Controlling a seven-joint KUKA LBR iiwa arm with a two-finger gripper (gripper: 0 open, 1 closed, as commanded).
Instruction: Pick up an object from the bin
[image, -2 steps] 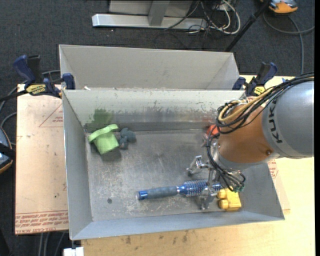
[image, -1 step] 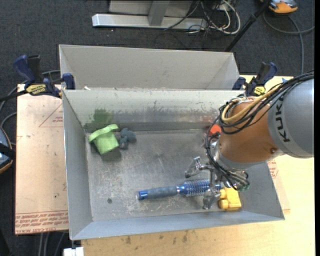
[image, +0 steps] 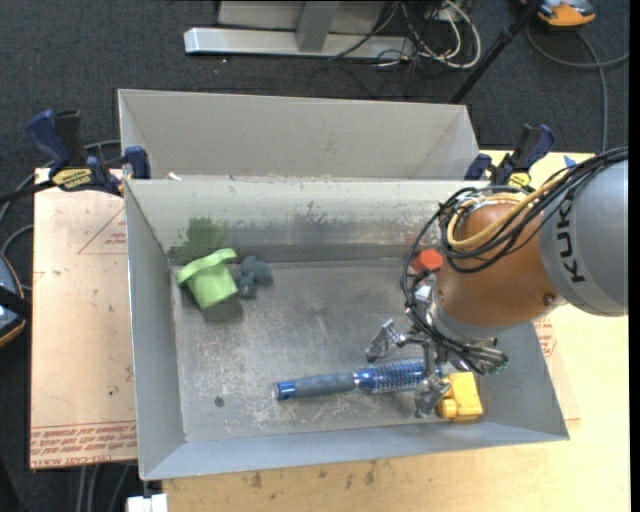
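Gripper (image: 405, 372) spread apart astride the head of the blue brush (image: 335, 385); yellow block (image: 466, 399) partly hidden beside it

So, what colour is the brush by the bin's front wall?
The brush is blue; camera view.

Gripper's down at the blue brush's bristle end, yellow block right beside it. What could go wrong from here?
1. The gripper straddles the blue brush at its bristle end, off its middle; lifted there, the long handle may droop or slip out.
2. The yellow block lies right by one finger; closing may catch or shove it.
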